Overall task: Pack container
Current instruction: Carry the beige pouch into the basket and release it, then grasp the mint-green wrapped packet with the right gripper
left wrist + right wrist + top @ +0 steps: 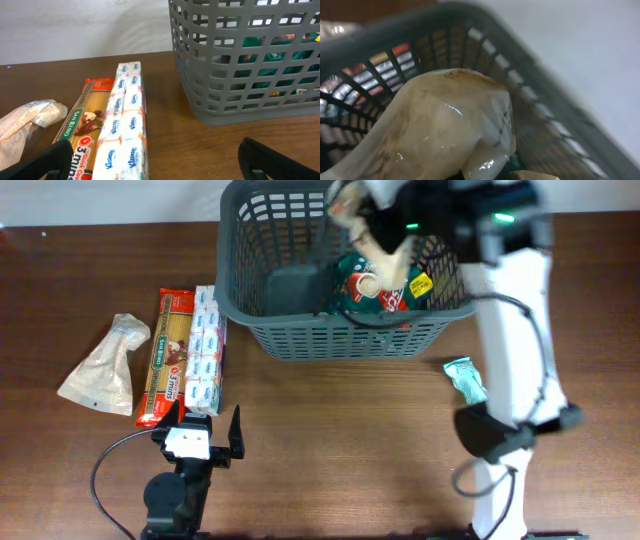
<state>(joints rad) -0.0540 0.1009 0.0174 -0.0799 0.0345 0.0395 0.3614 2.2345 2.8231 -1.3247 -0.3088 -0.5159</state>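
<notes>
**Midway through packing: a pale packet over the basket**

Largest in view is the container [300, 330], a dark grey slotted basket standing at the far middle of the table [350, 440]. The right arm reaches over the container's right half, with the right gripper [380, 230] above the opening and a pale packet [385, 265] just under it. The step in hand looks like putting this packet in. A green packet [365, 288] already lies on the basket floor beneath.

To the left of the basket, three things wait side by side: a long spaghetti packet [168, 360], a tissue pack [205, 350] touching its right edge, and a crumpled pale bag [100, 365] further left. A small teal sachet [465, 377] lies alone near the basket's right front corner.

The left gripper [208, 422] hovers still at the near edge, its fingers spread wide and holding nothing.

The next move probably calls for lowering the packet clear of the rim and letting it go beside the green one.

The right wrist view fills with the glossy, translucent pale packet [445, 125] and the basket rim behind it. It shows none of the fingers, and the overhead view is blurred there, so whether that pincer is pinching the packet cannot be told. The left wrist view shows the tissue pack [125, 125] printing, the spread fingers [55, 160] and colours through the container [240, 75] lattice.
</notes>
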